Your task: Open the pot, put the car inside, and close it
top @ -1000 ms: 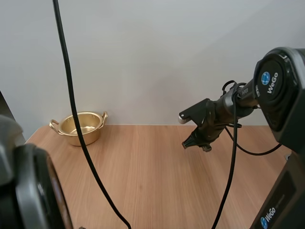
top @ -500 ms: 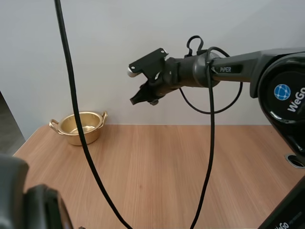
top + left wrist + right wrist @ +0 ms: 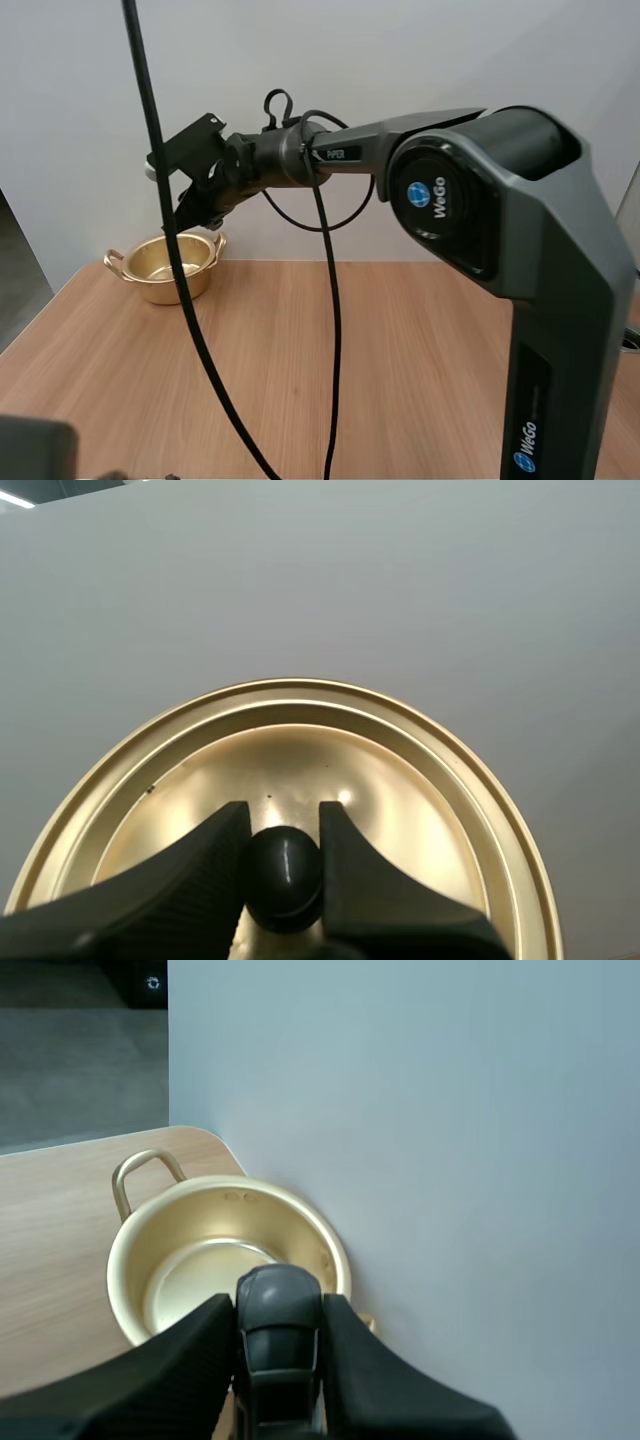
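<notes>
Above pot (image 3: 195, 282), right gripper (image 3: 195, 208) pinching car (image 3: 280, 1322)

A plain pale wall (image 3: 420, 60) rises behind a light wooden table (image 3: 400, 350), with grey floor (image 3: 14, 290) beside its left edge.

Cannot see the lower part of the lid (image 3: 300, 740) in the left wrist view, cut off by the picture's edge. Sides of its black knob (image 3: 284, 875) covered by the left tool (image 3: 283, 820) pinching it. In the right wrist view, cannot make out the dark grey thing (image 3: 279, 1345) clamped in the right tool (image 3: 278, 1305) — lower end cut off, shape too plain to name. Behind it, near rim of the pot (image 3: 150, 1250) hidden, second handle mostly behind one finger. In the high view, too small and dark to tell.
</notes>
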Motion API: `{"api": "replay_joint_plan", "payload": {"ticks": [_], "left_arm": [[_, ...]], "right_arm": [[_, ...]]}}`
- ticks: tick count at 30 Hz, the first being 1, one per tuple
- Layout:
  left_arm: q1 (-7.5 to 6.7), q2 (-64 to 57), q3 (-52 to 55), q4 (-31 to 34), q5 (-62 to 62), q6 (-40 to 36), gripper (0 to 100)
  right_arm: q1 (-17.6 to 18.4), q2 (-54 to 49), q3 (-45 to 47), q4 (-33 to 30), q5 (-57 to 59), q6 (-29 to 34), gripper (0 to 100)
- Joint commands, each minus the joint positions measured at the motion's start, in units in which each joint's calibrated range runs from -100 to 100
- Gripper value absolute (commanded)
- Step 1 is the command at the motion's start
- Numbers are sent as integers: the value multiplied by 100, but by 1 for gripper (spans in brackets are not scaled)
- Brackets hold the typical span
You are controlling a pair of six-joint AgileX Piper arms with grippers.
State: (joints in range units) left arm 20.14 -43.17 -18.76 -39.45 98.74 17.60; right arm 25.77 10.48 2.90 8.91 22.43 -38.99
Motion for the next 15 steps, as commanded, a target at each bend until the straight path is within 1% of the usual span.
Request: {"api": "replay_joint_plan", "payload": {"ticks": [1,3,8,15], "left_arm": [[5,7,-7,153,-11,-3,0],[5,7,-7,252,-30,-3,0],[5,7,-7,270,-30,-3,0],[5,7,-7,459,-30,-3,0]], "right_arm": [[24,478,-324,91,-138,-52,0],[37,740,-575,89,-203,-52,0],[66,1432,-1138,152,-203,-187,0],[135,2130,-1789,208,-226,-301,0]]}}
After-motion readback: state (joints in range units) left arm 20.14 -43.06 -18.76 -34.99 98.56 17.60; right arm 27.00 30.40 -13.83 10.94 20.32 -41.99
